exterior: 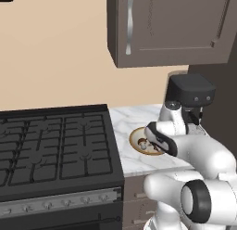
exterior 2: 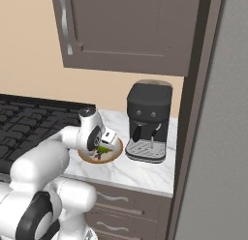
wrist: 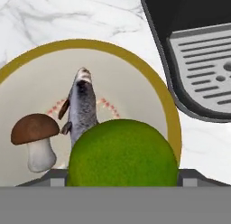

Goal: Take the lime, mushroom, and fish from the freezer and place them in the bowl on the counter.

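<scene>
The green lime [wrist: 122, 153] sits between my gripper's [wrist: 122, 179] fingers, which are shut on it, just above the near side of the bowl [wrist: 168, 111]. The bowl has a tan rim and cream inside and stands on the white marble counter [wrist: 67, 20]. In it lie a grey fish [wrist: 83, 105] and a brown-capped mushroom [wrist: 36, 137], left of the lime. From the right base view my gripper [exterior 2: 103, 146] hangs over the bowl [exterior 2: 116, 153] with the lime [exterior 2: 102, 150] under it. The grey freezer [exterior 2: 220, 161] door rises at the far right.
A black coffee machine [exterior 2: 149, 120] stands right beside the bowl, its drip tray [wrist: 203, 60] close to the rim. The black stove top [exterior: 51, 145] lies left of the counter [exterior: 134, 118]. A brown wall cabinet [exterior: 171, 25] hangs above.
</scene>
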